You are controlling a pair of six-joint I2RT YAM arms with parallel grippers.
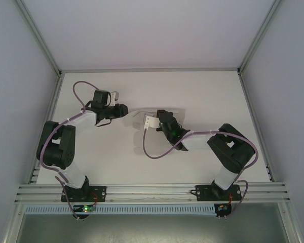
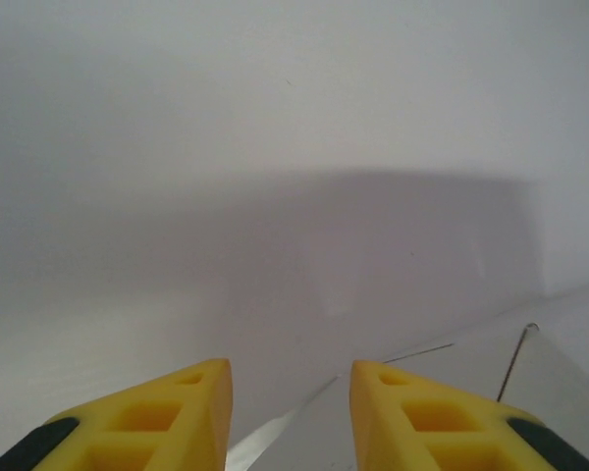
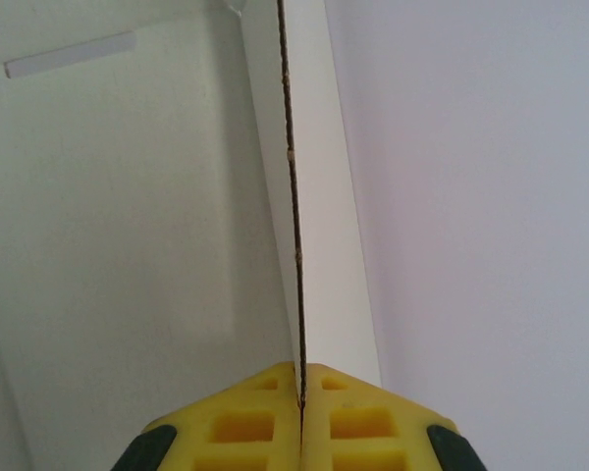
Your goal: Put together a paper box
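The paper box (image 1: 138, 117) is white paperboard, hard to tell from the white table, and lies between the two grippers near the middle. My right gripper (image 1: 160, 114) is shut on one of its thin panels. In the right wrist view that panel (image 3: 314, 196) stands edge-on, its brown cut edge running straight up from the closed yellow fingertips of the right gripper (image 3: 301, 371). My left gripper (image 1: 125, 109) points right at the box from its left side. In the left wrist view, the left gripper (image 2: 290, 368) has its jaws apart, facing a white paperboard face (image 2: 373, 255), with nothing clamped between them.
The white table (image 1: 207, 96) is bounded by grey walls on the left, right and back, with metal rails along its edges. Purple cables loop off both arms. A metal frame rail (image 1: 152, 191) runs along the near edge by the arm bases.
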